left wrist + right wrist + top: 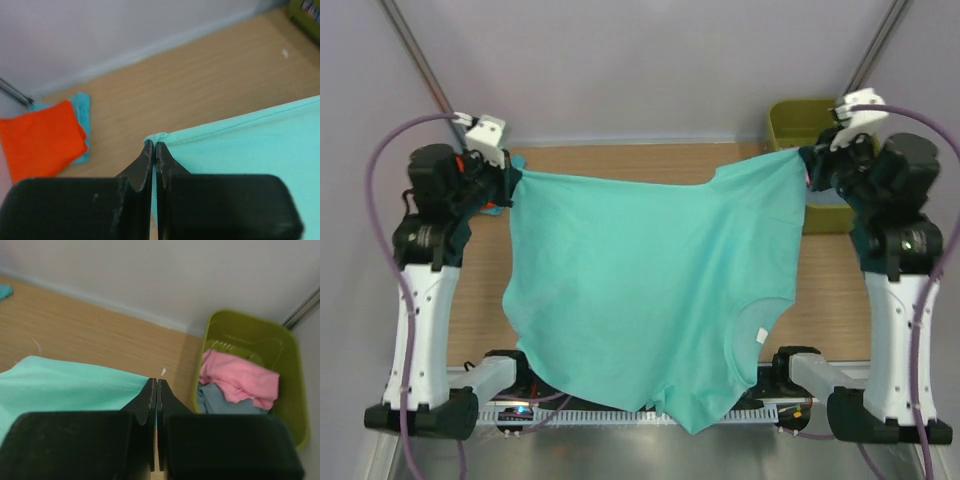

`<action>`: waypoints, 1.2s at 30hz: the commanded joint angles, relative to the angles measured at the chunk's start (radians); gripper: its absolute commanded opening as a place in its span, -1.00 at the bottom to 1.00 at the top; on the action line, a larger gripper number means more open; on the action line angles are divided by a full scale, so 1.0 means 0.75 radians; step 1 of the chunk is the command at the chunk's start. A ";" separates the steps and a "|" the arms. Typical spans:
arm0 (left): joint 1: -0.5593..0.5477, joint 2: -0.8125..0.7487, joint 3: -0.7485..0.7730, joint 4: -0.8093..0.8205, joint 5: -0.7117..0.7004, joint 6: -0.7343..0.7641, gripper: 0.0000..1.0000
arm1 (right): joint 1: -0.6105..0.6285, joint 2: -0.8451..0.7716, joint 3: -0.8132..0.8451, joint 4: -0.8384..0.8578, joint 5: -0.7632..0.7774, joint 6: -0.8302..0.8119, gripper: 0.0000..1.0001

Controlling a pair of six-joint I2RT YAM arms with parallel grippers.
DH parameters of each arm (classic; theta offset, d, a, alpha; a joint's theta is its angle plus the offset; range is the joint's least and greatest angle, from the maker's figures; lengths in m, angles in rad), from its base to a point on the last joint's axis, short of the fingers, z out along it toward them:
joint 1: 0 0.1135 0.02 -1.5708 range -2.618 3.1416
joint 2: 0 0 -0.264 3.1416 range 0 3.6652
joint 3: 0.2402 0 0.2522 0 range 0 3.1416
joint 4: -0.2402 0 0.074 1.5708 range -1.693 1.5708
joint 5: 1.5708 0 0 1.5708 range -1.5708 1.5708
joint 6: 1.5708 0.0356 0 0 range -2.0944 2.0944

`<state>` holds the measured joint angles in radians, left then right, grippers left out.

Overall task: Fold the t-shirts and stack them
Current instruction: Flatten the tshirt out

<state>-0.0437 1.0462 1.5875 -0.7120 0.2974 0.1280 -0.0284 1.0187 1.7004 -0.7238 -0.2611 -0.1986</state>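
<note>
A teal t-shirt (pixel 640 280) hangs spread in the air between my two arms, its lower part draping over the table's near edge. My left gripper (pixel 510 178) is shut on its left hem corner (pixel 156 139). My right gripper (pixel 804 160) is shut on the end of a sleeve. A folded orange t-shirt (pixel 42 137) lies on a folded teal one (pixel 82 107) at the table's back left. A pink t-shirt (pixel 240 377) and a pale blue one (pixel 220 400) lie crumpled in the bin.
An olive-green plastic bin (pixel 800 120) stands at the back right corner, close to my right gripper. The wooden table (pixel 620 160) runs to a grey back wall. Both arm bases sit at the near edge.
</note>
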 commanded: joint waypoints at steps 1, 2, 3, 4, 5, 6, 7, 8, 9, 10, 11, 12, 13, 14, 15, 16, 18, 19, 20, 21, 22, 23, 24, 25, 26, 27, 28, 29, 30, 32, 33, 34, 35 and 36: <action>0.007 0.085 -0.230 -0.020 0.045 0.097 -1.00 | -0.007 0.079 -0.227 0.177 -0.067 -0.069 -0.98; 0.005 0.118 -0.275 0.018 0.053 0.097 -1.00 | -0.007 0.112 -0.269 0.202 -0.079 -0.075 -0.98; 0.007 0.149 -0.359 0.043 0.053 0.097 -1.00 | -0.007 0.153 -0.307 0.222 -0.096 -0.077 -0.97; 0.007 0.226 -0.386 0.070 0.053 0.099 -1.00 | -0.003 0.236 -0.371 0.271 -0.102 -0.087 -0.98; 0.005 0.272 -0.411 0.123 0.053 0.105 -1.00 | 0.001 0.294 -0.391 0.296 -0.102 -0.097 -0.98; 0.007 0.321 -0.423 0.147 0.051 0.116 -1.00 | 0.003 0.347 -0.404 0.323 -0.100 -0.103 -0.98; 0.005 0.434 -0.429 0.170 0.047 0.120 -1.00 | 0.009 0.467 -0.406 0.372 -0.104 -0.109 -0.98; 0.005 0.492 -0.415 0.211 0.039 0.124 -1.00 | 0.013 0.535 -0.390 0.390 -0.106 -0.118 -0.97; 0.007 0.566 -0.395 0.225 0.035 0.134 -1.00 | 0.019 0.600 -0.361 0.405 -0.108 -0.122 -0.98; 0.005 0.627 -0.332 0.239 0.029 0.136 -1.00 | 0.024 0.684 -0.278 0.419 -0.110 -0.120 -0.97; 0.005 0.764 -0.293 0.248 0.023 0.142 -1.00 | 0.034 0.827 -0.222 0.425 -0.114 -0.122 -0.98; 0.007 0.830 -0.238 0.248 0.019 0.161 -1.00 | 0.038 0.911 -0.161 0.423 -0.114 -0.130 -0.98; 0.005 0.893 -0.136 0.248 0.007 0.173 -1.00 | 0.038 0.983 -0.035 0.421 -0.102 -0.148 -0.98; 0.005 1.036 -0.068 0.240 -0.004 0.179 -1.00 | 0.042 1.123 0.025 0.423 -0.100 -0.157 -0.98; 0.007 1.096 -0.005 0.232 -0.022 0.199 -1.00 | 0.076 1.187 0.088 0.423 -0.096 -0.163 -0.98; 0.007 1.169 0.128 0.195 -0.028 0.208 -1.00 | 0.081 1.249 0.212 0.419 -0.081 -0.169 -0.97; 0.005 1.345 0.251 0.146 -0.041 0.210 -1.00 | 0.083 1.437 0.403 0.409 -0.063 -0.171 -0.98; 0.005 1.394 0.321 0.125 -0.047 0.200 -1.00 | 0.081 1.502 0.463 0.413 -0.053 -0.175 -0.98; 0.005 1.437 0.419 0.091 -0.055 0.187 -1.00 | 0.081 1.556 0.520 0.417 -0.028 -0.179 -0.98; 0.005 1.511 0.460 0.086 -0.079 0.163 -1.00 | 0.083 1.657 0.624 0.435 -0.014 -0.177 -0.98; 0.007 1.536 0.491 0.088 -0.096 0.147 -1.00 | 0.083 1.701 0.673 0.435 -0.004 -0.175 -0.98; 0.007 1.564 0.513 0.100 -0.108 0.138 -1.00 | 0.085 1.742 0.727 0.443 0.011 -0.161 -0.97; 0.007 1.583 0.554 0.105 -0.112 0.128 -1.00 | 0.089 1.787 0.774 0.444 0.013 -0.157 -0.98; 0.007 1.609 0.567 0.131 -0.136 0.110 -1.00 | 0.095 1.840 0.839 0.454 0.019 -0.157 -0.98; 0.007 1.618 0.577 0.149 -0.151 0.101 -1.00 | 0.099 1.863 0.858 0.468 0.027 -0.159 -0.98; 0.007 1.624 0.585 0.168 -0.169 0.095 -1.00 | 0.105 1.875 0.864 0.486 0.043 -0.165 -0.98; 0.007 1.642 0.589 0.186 -0.184 0.093 -1.00 | 0.109 1.892 0.860 0.533 0.054 -0.165 -0.97; 0.007 1.650 0.597 0.203 -0.206 0.093 -1.00 | 0.112 1.900 0.858 0.556 0.064 -0.165 -0.98; 0.007 1.661 0.608 0.207 -0.220 0.093 -1.00 | 0.116 1.906 0.862 0.570 0.074 -0.163 -0.98; 0.009 1.675 0.632 0.223 -0.243 0.093 -1.00 | 0.126 1.930 0.884 0.597 0.086 -0.159 -0.98; 0.009 1.679 0.636 0.233 -0.259 0.093 -1.00 | 0.130 1.937 0.895 0.601 0.090 -0.155 -0.98; 0.009 1.677 0.648 0.246 -0.263 0.089 -1.00 | 0.134 1.937 0.903 0.599 0.090 -0.155 -0.97; 0.007 1.675 0.661 0.250 -0.264 0.087 -1.00 | 0.142 1.925 0.903 0.591 0.086 -0.157 -0.98; 0.007 1.675 0.671 0.250 -0.245 0.081 -1.00 | 0.146 1.914 0.899 0.587 0.086 -0.157 -0.98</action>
<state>-0.0437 2.3085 2.0293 -0.5903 0.1417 0.2070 0.0662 2.4863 2.3100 -0.3641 -0.2199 -0.3107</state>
